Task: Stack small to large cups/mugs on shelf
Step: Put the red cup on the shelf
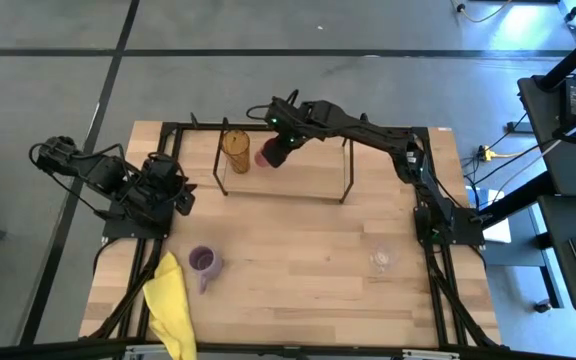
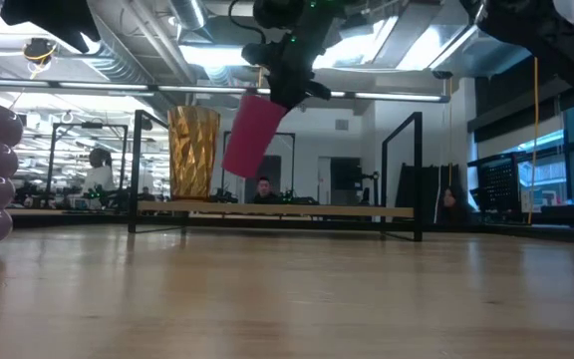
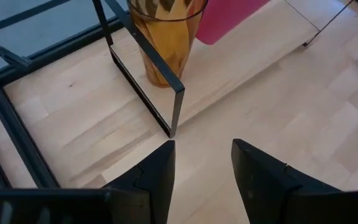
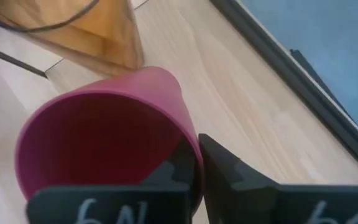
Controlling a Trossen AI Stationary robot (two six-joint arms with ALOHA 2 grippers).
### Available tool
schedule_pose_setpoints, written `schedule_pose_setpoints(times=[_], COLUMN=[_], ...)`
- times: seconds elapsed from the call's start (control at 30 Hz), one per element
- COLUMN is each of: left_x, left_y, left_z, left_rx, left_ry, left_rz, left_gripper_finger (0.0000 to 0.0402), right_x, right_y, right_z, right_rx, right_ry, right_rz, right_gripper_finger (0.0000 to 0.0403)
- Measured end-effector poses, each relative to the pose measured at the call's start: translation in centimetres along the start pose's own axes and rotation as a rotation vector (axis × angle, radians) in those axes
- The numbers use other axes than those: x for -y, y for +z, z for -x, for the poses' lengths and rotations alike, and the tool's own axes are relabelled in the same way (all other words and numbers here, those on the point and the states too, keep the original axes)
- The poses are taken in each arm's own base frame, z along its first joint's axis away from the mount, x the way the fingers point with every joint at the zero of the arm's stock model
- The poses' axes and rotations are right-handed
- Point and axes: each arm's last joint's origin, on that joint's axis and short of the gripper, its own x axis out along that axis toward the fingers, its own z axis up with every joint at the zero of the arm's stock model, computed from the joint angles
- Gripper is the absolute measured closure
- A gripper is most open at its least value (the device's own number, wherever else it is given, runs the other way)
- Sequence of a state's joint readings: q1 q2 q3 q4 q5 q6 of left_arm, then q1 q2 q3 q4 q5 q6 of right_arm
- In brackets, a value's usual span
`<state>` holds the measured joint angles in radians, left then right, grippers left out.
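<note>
The red cup (image 2: 252, 133) hangs tilted in my right gripper (image 4: 197, 149) above the shelf (image 2: 267, 210), just right of the amber tumbler (image 1: 235, 150). The tumbler stands upright on the shelf's wooden board near its left end. The purple mug (image 1: 204, 262) stands on the table near the front left. The tiny clear glass (image 1: 382, 260) stands on the table near the front right. My left gripper (image 3: 201, 165) is open and waits at the table's left, pointing at the shelf's left end. My right gripper holds the red cup by its rim (image 4: 196, 163), one finger (image 4: 180, 160) inside the cup and one outside. It comes from above, slanting down. The cup is lifted clear of the board and tilted, its base (image 2: 235, 160) pointing down toward the amber tumbler.
A yellow cloth (image 1: 171, 310) lies at the table's near left corner. The shelf's thin black rods (image 3: 148, 81) frame its left end close to the tumbler. A larger black frame (image 1: 428, 135) runs around the table. The board right of the red cup is bare.
</note>
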<state>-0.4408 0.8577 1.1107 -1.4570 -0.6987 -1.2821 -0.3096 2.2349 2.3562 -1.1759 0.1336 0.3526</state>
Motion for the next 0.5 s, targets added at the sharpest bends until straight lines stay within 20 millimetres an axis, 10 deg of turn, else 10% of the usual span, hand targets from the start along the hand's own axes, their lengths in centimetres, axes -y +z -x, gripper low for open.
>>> schedule_pose_setpoints(times=[0.5], left_x=[0.72], left_y=[-0.03], left_z=[-0.36], left_rx=[0.021], left_ry=[0.014], left_rz=[0.044], left_gripper_finger=[0.0250], right_x=[0.73], right_y=[-0.62], right_z=[-0.75], right_rx=[-0.076], right_ry=[-0.028], right_rz=[0.069], right_gripper_finger=[0.0383])
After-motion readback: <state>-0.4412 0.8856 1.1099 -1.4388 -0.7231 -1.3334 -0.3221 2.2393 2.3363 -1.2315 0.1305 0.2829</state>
